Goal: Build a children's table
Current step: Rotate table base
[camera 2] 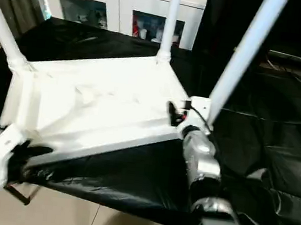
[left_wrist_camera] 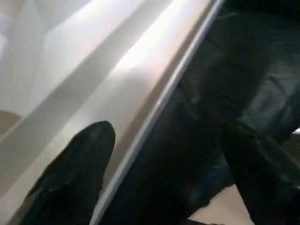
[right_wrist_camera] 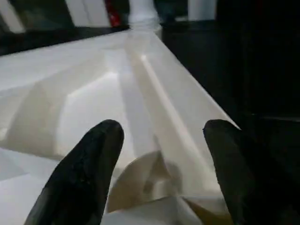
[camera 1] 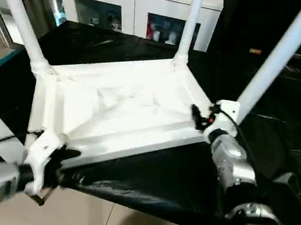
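The children's table (camera 1: 124, 104) lies upside down on the black-sheeted tabletop (camera 1: 148, 177), ribbed underside up, its white tube legs (camera 1: 279, 59) rising from the corner sockets. The left claw (camera 1: 61, 159) is spread wide across the near edge of the top, one finger (left_wrist_camera: 75, 178) over the white plastic. The right claw (right_wrist_camera: 161, 173) is likewise spread, straddling the right side rim near a corner socket. No writing can be read anywhere. A white cabinet (camera 1: 135, 7) with glass doors stands behind.
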Controlling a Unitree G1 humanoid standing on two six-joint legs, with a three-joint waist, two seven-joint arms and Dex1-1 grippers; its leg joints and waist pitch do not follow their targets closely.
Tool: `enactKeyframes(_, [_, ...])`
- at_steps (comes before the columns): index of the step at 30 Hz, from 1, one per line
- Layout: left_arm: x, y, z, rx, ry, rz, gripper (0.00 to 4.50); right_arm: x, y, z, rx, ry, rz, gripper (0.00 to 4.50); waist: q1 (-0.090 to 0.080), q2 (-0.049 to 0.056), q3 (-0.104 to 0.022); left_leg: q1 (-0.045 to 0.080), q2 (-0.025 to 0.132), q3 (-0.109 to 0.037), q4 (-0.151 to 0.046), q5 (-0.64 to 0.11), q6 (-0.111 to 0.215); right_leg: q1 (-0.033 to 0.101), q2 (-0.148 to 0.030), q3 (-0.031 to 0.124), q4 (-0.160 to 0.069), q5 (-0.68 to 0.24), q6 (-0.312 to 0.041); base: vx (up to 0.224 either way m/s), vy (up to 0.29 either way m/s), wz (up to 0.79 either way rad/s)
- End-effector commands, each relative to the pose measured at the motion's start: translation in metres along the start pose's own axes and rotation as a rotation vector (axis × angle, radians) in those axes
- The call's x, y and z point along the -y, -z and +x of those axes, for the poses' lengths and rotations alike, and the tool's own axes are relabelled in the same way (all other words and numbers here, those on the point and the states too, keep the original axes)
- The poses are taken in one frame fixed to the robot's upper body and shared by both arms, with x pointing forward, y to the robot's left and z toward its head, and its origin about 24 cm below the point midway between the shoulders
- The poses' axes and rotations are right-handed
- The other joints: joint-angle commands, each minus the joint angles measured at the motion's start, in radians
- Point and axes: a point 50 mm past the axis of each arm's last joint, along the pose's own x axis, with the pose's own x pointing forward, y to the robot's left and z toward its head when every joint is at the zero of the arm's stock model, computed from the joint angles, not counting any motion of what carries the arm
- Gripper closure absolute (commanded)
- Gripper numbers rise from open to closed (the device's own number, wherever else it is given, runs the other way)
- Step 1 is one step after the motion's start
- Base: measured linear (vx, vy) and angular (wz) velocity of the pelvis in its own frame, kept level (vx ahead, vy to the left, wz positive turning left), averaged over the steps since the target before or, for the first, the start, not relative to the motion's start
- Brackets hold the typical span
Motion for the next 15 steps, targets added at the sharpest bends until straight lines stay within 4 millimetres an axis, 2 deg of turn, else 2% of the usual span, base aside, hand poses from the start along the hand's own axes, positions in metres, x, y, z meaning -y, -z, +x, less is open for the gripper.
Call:
enactKeyframes(1, [-0.007, 0.009, -0.009, -0.056, -0.063, -0.015, 0.03, 0.045, -0.011, -0.007, 0.035, 0.184, 0.000, 1.32, -0.007, 0.016, -0.053, 0.025, 0.079, -0.040, -0.087, -0.239, -0.006, 0.034, -0.084, 0.080, -0.067, -0.210, -0.184, 0.000, 0.000, 0.00])
enactKeyframes(2, [-0.007, 0.009, -0.009, -0.056, -0.063, -0.015, 0.03, 0.045, -0.011, -0.007, 0.036, 0.186, -0.001, 1.32, -0.006, 0.015, -0.053, 0.023, 0.079, -0.041, -0.086, -0.236, -0.004, 0.036, -0.085, 0.080, -0.067, -0.205, -0.185, 0.000, 0.000, 0.00])
enactKeyframes(7, [-0.013, 0.007, -0.010, -0.025, -0.100, 0.022, 0.03, 0.082, -0.028, -0.013, 0.077, 0.292, -0.032, 1.32, 0.000, 0.018, -0.061, 0.021, 0.078, -0.040, -0.080, -0.209, 0.006, 0.042, -0.086, 0.078, -0.062, -0.178, -0.194, 0.000, 0.000, 0.00])
enactKeyframes(8, [-0.013, 0.007, -0.010, -0.023, -0.102, 0.025, 0.03, 0.083, -0.029, -0.014, 0.078, 0.296, -0.033, 1.32, 0.001, 0.016, -0.062, 0.021, 0.078, -0.039, -0.078, -0.203, 0.008, 0.042, -0.086, 0.078, -0.061, -0.165, -0.199, 0.000, 0.000, 0.00])
enactKeyframes(9, [-0.018, 0.001, -0.009, 0.003, -0.125, 0.073, 0.03, 0.092, -0.032, -0.016, 0.084, 0.330, -0.040, 1.32, 0.004, 0.018, -0.063, 0.017, 0.077, -0.040, -0.077, -0.188, 0.013, 0.045, -0.087, 0.077, -0.059, -0.146, -0.202, 0.000, 0.000, 0.00])
enactKeyframes(12, [-0.023, -0.011, -0.005, 0.072, -0.145, 0.096, 0.03, 0.100, -0.035, -0.018, 0.089, 0.363, -0.034, 1.32, 0.004, 0.018, -0.065, 0.019, 0.076, -0.038, -0.074, -0.176, 0.020, 0.044, -0.084, 0.076, -0.055, -0.119, -0.211, 0.000, 0.000, 0.00])
enactKeyframes(15, [-0.018, -0.031, 0.009, 0.212, -0.073, 0.058, 0.03, 0.099, -0.034, -0.018, 0.091, 0.361, -0.030, 1.32, 0.015, 0.024, -0.066, 0.025, 0.078, -0.036, -0.071, -0.184, 0.004, 0.042, -0.084, 0.077, -0.053, -0.110, -0.217, 0.000, 0.000, 0.00])
